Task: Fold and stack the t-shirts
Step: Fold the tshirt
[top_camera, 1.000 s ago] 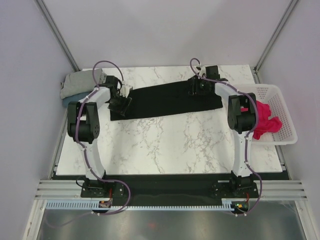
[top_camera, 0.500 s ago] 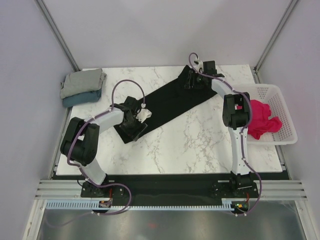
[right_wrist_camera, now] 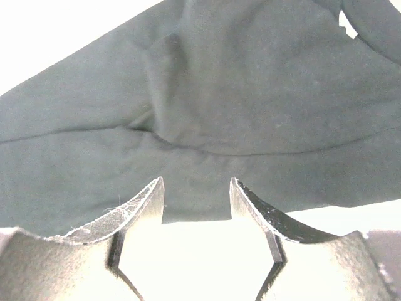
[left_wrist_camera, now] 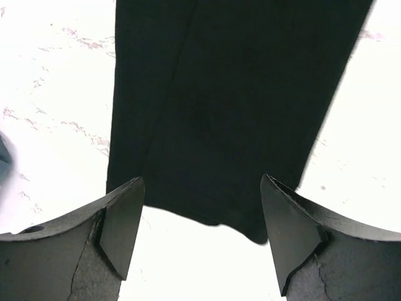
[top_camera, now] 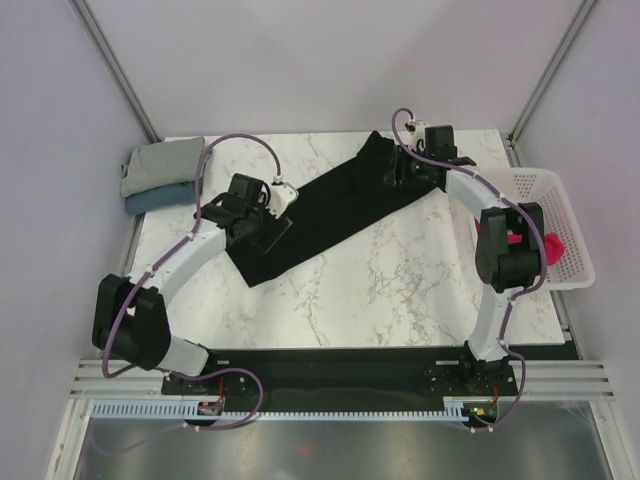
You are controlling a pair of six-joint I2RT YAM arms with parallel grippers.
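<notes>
The black t-shirt (top_camera: 330,205) lies as a long folded strip, running diagonally from the front left to the back right of the marble table. My left gripper (top_camera: 262,222) is open and empty over its near-left end. In the left wrist view the black t-shirt (left_wrist_camera: 232,94) ends just ahead of the open gripper (left_wrist_camera: 200,238). My right gripper (top_camera: 403,170) is open at the far end. In the right wrist view the cloth's edge (right_wrist_camera: 219,94) sits at the spread fingertips of the gripper (right_wrist_camera: 196,188). The grey t-shirt (top_camera: 160,163) lies on the dusty blue one (top_camera: 160,196) at the back left.
A white mesh basket (top_camera: 540,180) stands at the table's right edge. It holds the pink-red t-shirt (top_camera: 553,247), mostly hidden behind my right arm. Grey walls and metal posts close in the back and sides.
The black strip swung from lying across the back to a diagonal, its left end pulled toward the front. My left gripper let it go and drew back. My right arm shifted right, over the basket.
</notes>
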